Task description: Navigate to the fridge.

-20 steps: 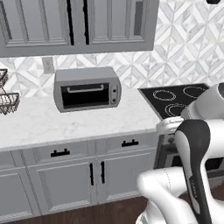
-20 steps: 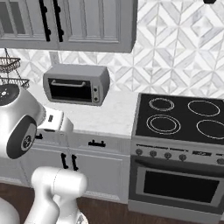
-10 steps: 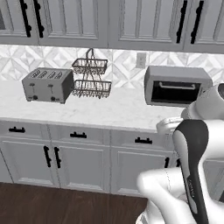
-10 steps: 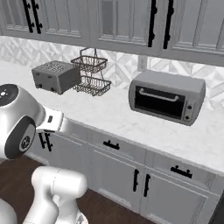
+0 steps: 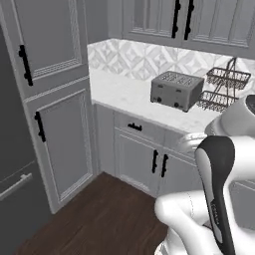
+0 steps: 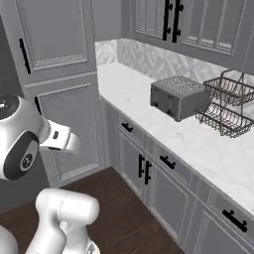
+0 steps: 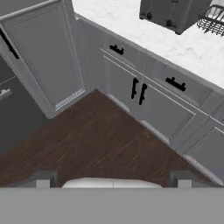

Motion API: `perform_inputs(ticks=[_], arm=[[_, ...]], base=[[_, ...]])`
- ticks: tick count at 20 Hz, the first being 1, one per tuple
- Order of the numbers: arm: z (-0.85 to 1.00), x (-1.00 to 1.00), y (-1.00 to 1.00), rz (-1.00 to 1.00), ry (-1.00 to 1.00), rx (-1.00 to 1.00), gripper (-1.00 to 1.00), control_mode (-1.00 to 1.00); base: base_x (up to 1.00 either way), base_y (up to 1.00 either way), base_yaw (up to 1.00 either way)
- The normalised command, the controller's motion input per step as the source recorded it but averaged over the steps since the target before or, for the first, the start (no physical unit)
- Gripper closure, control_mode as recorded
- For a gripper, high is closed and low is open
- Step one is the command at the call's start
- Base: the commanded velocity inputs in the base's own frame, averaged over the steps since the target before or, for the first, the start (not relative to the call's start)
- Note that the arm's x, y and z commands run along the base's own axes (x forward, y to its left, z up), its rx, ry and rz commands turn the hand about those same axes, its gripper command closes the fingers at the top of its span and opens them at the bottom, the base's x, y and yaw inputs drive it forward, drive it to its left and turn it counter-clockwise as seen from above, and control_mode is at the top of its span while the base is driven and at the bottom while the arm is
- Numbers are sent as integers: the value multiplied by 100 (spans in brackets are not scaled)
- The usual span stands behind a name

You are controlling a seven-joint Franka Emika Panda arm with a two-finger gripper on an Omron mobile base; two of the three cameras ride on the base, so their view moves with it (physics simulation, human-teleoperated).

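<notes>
You're looking at a kitchen corner: a dark wood floor (image 5: 99, 214) runs along grey panelled lower cabinets (image 5: 144, 162) with short black handles, under a white marble counter (image 6: 198, 141). A tall grey pantry cabinet (image 5: 55, 99) stands to the left. Behind the counter there's a patterned tile wall (image 5: 144, 60) and upper cabinets (image 6: 188, 22)

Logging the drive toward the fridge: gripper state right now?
Gripper: open, fingertips spread wide apart, nothing between them, only floor beyond.
</notes>
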Motion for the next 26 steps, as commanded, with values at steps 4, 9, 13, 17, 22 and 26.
perform_inputs(ticks=[4, 9, 13, 17, 22, 26], arm=[[0, 0, 0, 0, 0, 0, -100, 100], [0, 0, 0, 0, 0, 0, -100, 100], [0, 0, 0, 0, 0, 0, -100, 100], [0, 0, 0, 0, 0, 0, -100, 100], [0, 0, 0, 0, 0, 0, -100, 100], [0, 0, 0, 0, 0, 0, -100, 100]], base=[[0, 68, 86], [0, 92, 75], [76, 68, 57], [100, -35, 41], [100, -19, 13], [100, 39, 5]])
